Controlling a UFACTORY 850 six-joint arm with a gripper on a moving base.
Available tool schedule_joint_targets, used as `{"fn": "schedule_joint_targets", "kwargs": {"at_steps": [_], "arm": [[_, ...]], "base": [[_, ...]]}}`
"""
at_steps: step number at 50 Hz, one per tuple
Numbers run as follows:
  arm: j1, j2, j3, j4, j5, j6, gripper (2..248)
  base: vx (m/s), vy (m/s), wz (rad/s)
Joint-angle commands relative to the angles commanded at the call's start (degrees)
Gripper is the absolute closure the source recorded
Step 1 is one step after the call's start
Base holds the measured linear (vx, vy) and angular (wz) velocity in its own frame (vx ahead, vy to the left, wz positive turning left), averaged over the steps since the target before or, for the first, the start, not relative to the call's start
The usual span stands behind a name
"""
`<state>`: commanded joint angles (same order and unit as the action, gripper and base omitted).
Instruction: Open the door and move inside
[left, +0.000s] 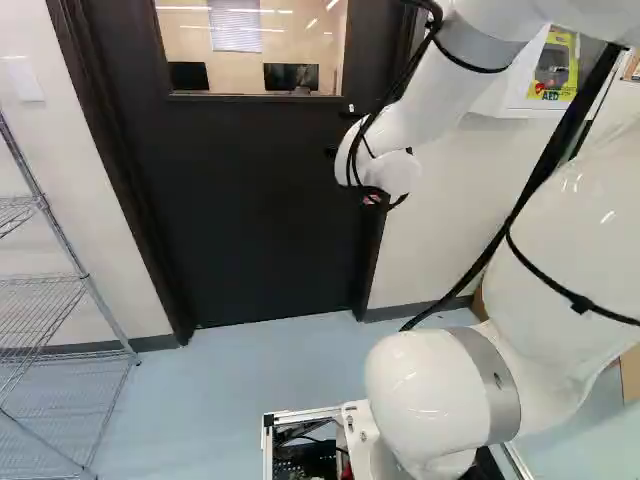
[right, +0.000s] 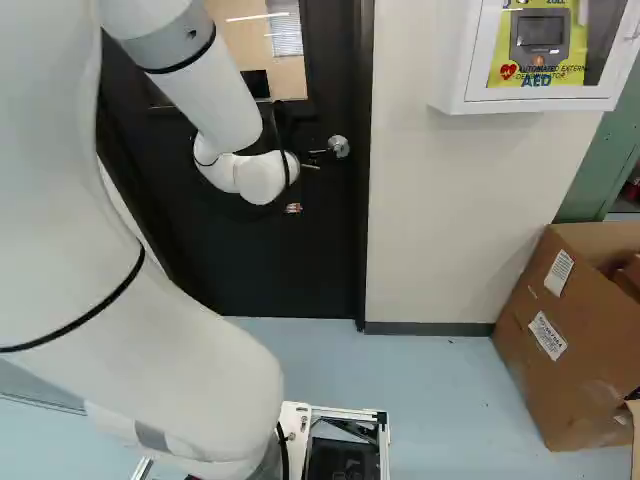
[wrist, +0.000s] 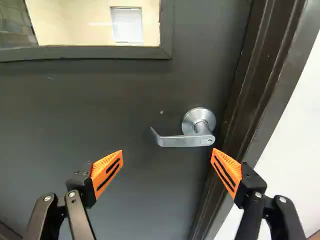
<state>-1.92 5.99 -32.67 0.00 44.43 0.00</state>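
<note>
In the right base view my gripper (right: 293, 208) is mostly hidden by the white wrist, close in front of the dark door (right: 250, 255). The wrist view shows the gripper (wrist: 167, 167) open, its two orange pads wide apart with nothing between them. Ahead of it is the silver lever handle (wrist: 184, 140), apart from both fingers and nearer the finger on the door-frame side. The lever lies about level, its free end pointing away from the frame. The door (left: 255, 215) stands closed in its dark frame; the wrist covers the handle in the left base view.
A wire shelf (left: 70, 345) stands left of the door in the left base view. Beyond the frame's handle side are a wall (right: 450, 220) and a white AED cabinet (right: 540, 98). An open cardboard box (right: 560, 330) sits on the floor at the right of the right base view.
</note>
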Motion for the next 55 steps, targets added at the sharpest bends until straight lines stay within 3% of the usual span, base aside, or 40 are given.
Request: {"fn": "schedule_joint_targets", "kwargs": {"at_steps": [18,45,55], "arm": [[0.04,-0.83,-2.96,0.00,0.00,0.00,3],[0.62,-7.34,-9.61,0.00,0.00,0.00,3],[0.84,-8.39,-10.20,0.00,0.00,0.00,3]], "base": [[0.000,0.000,0.000],[0.000,0.000,0.000],[0.000,0.000,0.000]]}}
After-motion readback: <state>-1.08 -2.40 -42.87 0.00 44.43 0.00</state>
